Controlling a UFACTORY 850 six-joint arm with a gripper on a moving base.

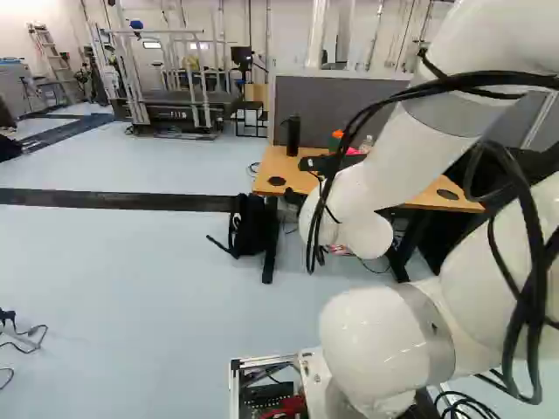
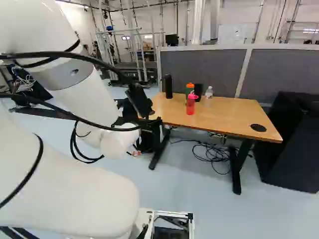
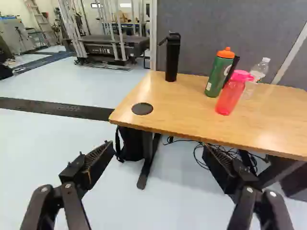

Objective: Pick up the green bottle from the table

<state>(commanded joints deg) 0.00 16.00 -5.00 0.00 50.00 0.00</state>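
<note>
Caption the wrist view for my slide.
Open pincer facing the table, where a green bottle stands beside a red bottle.

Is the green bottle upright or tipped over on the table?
Upright. In the wrist view the green bottle stands on its base on the table, orange cap uppermost.

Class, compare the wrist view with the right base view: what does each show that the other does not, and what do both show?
Wrist view only: a ladder and the near disc set in the tabletop.
Right base view only: the white arm and the far-end disc.
Both: the table, green bottle, red bottle, black bottle and grey partition.
</note>
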